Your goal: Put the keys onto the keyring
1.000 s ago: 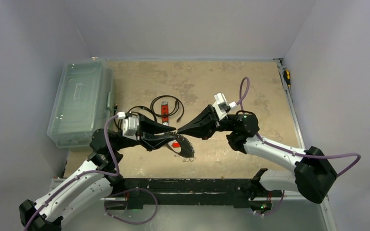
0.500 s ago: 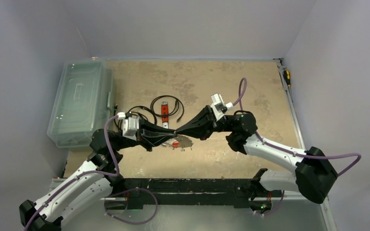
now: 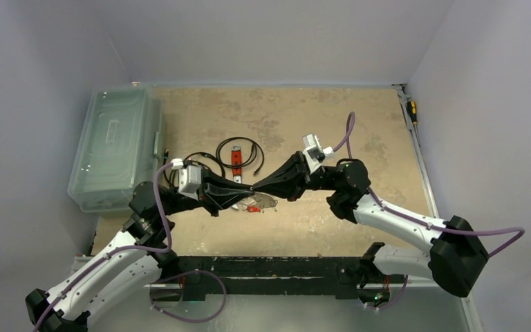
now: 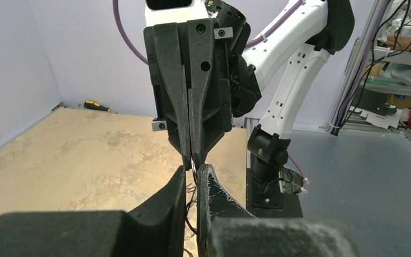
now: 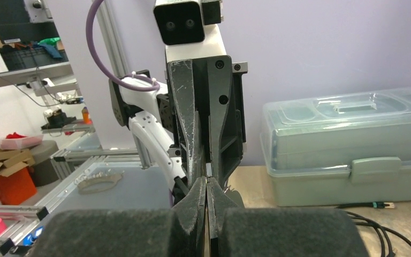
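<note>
Tan, worn table (image 3: 304, 124), walled on three sides. A clear lidded plastic box (image 3: 116, 145) sits at its left edge.

Left arm (image 3: 110, 266) and right arm (image 3: 394, 218) both reach in toward the middle and meet tip to tip above the near-centre of the table.

Left gripper (image 3: 247, 187): jaws drawn together with only a sliver of gap. The left wrist view shows a thin wire caught in that gap.

Right gripper (image 3: 256, 187): jaws pressed together, pinching the same wire at the tips. The two sets of tips sit nose to nose, just about touching.

Black cables (image 3: 249, 149) lie coiled on the table just behind the grippers. A red-handled silver tool (image 3: 236, 160) lies across one loop.

Keyring (image 3: 264, 201): a flat grey piece held at its upper end between both sets of tips. The rest of it sits directly below and slightly nearer than the grippers. Cannot tell whether its lower end rests on the table or hangs clear.

Red tag (image 3: 252, 207) at the left of the keyring.

Keys (image 3: 268, 206): small silvery bits at the keyring's lower part. Too small to count, and I cannot tell whether they are threaded on.

Yellow-and-black screwdriver (image 3: 411, 111) at the far right edge, well apart from everything else.
</note>
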You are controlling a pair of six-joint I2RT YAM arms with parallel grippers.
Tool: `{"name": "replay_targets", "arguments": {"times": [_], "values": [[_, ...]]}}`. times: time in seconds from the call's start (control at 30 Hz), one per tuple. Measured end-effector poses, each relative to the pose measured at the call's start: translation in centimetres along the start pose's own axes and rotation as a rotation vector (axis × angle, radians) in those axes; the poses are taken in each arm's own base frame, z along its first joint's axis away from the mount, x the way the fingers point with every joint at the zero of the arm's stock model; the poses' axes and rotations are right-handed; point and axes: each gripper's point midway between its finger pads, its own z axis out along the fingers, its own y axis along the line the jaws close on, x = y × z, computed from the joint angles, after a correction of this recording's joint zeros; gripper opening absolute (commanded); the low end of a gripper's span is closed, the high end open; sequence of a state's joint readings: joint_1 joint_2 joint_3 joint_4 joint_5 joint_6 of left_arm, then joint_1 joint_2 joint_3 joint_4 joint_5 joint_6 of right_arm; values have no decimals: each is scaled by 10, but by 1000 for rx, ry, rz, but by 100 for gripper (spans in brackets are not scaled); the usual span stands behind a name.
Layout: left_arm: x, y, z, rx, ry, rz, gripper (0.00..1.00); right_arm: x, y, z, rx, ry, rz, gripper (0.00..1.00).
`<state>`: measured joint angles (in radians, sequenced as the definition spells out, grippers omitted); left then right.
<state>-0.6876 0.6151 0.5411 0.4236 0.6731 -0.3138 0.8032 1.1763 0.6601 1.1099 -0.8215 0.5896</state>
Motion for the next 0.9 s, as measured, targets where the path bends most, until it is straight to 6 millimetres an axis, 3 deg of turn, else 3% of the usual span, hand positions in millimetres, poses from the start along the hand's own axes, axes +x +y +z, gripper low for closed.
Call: {"name": "replay_targets", "arguments": {"times": [0.13,0.17,0.27,0.37,0.4,0.47,0.67,0.77,0.9], "values": [[2,1,0,-5,16,1,0,1,-1,-1,12,12,-11,0],[3,1,0,-5,18,3,8,2,-1,-1,13,14,-13,0],[3,2,0,-6,20,4,47,2,-1,-2,14,17,-17,0],[6,7,0,-32,29,-7,67,1,1,-2,7,16,-24,0],[6,9,0,-44,28,-9,70,1,1,-2,4,17,-25,0],[6,14,0,-68,26,-12,67,0,2,-2,3,14,-31,0],[1,22,-5,-121,20,-8,47,-6,2,-2,14,-3,-53,0],[0,22,-7,-124,16,-4,48,-8,0,-2,28,-12,-61,0],[-6,19,-9,-121,-1,10,56,-10,-2,-2,43,-19,-70,0]]}}
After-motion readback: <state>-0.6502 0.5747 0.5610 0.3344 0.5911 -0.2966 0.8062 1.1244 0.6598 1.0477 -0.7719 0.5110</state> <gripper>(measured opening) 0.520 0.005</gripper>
